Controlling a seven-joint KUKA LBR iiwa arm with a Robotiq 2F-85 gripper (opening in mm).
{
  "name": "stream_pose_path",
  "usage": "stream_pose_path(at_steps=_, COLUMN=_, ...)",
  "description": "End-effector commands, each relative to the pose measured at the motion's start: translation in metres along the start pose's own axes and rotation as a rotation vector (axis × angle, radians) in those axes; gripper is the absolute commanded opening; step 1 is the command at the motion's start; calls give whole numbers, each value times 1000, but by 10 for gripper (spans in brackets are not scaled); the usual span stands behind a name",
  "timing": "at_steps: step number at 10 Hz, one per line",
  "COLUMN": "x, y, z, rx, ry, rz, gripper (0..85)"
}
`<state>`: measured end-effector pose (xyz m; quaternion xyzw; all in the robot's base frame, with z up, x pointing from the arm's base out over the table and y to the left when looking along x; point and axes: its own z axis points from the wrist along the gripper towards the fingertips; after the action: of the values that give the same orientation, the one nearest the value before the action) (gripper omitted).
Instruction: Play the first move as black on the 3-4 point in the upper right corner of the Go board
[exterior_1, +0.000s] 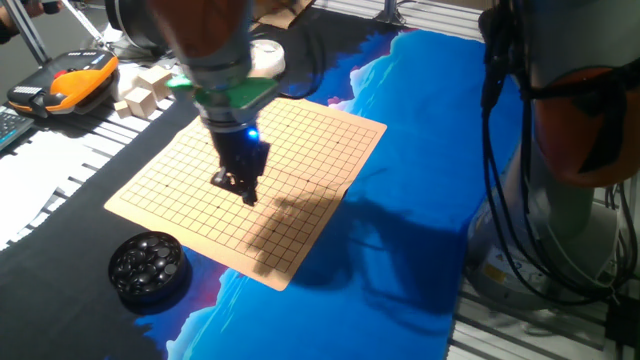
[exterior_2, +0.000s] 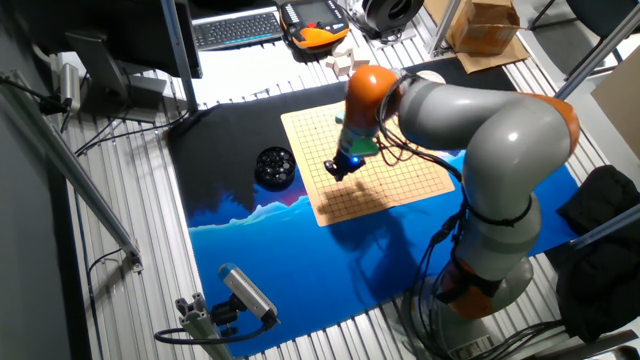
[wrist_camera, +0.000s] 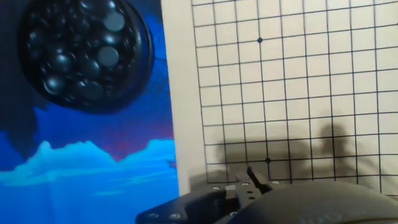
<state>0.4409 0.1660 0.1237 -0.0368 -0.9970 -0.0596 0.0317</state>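
One fixed view is showing the KUKA arm reaching down over the Go board (exterior_1: 255, 180), w/ the gripper (exterior_1: 240, 184) hanging well above the grid, nearer the board's left half. A blue light is glowing on the wrist above the fingers. The fingers are looking close together, but whether they're pinching a stone can't be told; no single black stone is showing on the board or in the tips in any view.

The round black bowl (exterior_1: 148, 266) of stones is sitting on the blue-and-black mat (exterior_1: 400, 200), off the board's near left corner and apart from it. Wooden blocks (exterior_1: 143, 92) and an orange-black pendant (exterior_1: 60, 84) are lying at far left.

The other fixed view is showing the gripper (exterior_2: 337, 168) over the board (exterior_2: 375, 165), the bowl (exterior_2: 274, 166) just left of it.

Hand view is looking down at the board (wrist_camera: 292, 93) grid at right, w/ 2 star points showing, and the bowl (wrist_camera: 84, 53) full of glossy stones at upper left; the fingertips are mostly hidden by the gripper body at the bottom edge.
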Motion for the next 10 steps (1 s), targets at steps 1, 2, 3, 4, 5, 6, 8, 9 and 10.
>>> stream_pose_path(at_steps=1, x=1, y=0, z=3, rx=-7, ry=0, rz=-3, gripper=0)
stream_pose_path(at_steps=2, x=1, y=0, z=5, rx=-15, ry=2, rz=-4, gripper=0)
stream_pose_path(at_steps=3, x=1, y=-1, z=9, rx=-28, ry=10, rz=-8, gripper=0)
stream_pose_path(at_steps=4, x=2, y=-2, z=16, rx=-32, ry=9, rz=-12, gripper=0)
stream_pose_path(at_steps=5, x=2, y=-4, z=24, rx=-49, ry=8, rz=-17, gripper=0)
stream_pose_path(at_steps=6, x=0, y=-5, z=30, rx=-61, ry=7, rz=-20, gripper=0)
stream_pose_path(at_steps=8, x=-5, y=-6, z=39, rx=-76, ry=4, rz=-21, gripper=0)
stream_pose_path(at_steps=9, x=-5, y=-5, z=41, rx=-83, ry=4, rz=-21, gripper=0)
stream_pose_path(at_steps=10, x=-6, y=-5, z=43, rx=-89, ry=6, rz=-19, gripper=0)
